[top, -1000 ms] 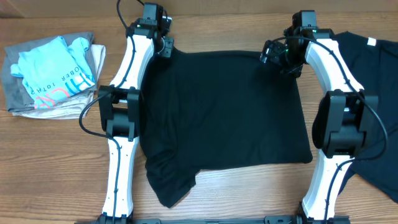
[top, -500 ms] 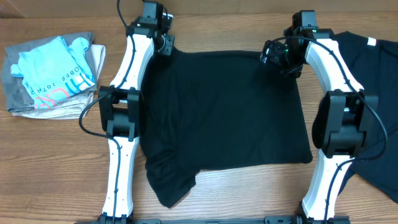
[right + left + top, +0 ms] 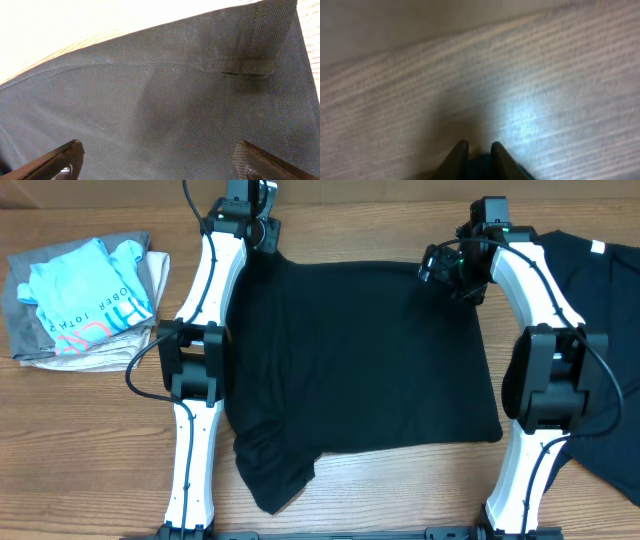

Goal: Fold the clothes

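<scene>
A black T-shirt lies spread flat in the middle of the table, one sleeve bunched at its near left corner. My left gripper is at the shirt's far left corner. In the left wrist view its tips stand nearly together with a strip of dark fabric pinched between them, above blurred wood. My right gripper hovers over the far right corner. In the right wrist view it is wide open, with shirt fabric and its hem below and nothing between the fingers.
A second black shirt with a small white tag lies at the right edge, partly under the right arm. A pile of folded light blue and grey clothes sits at the far left. Bare wood shows in front of it.
My left gripper has closed tighter and shifted towards the table's far edge, drawing the shirt's far left corner with it. The right arm has not moved.
</scene>
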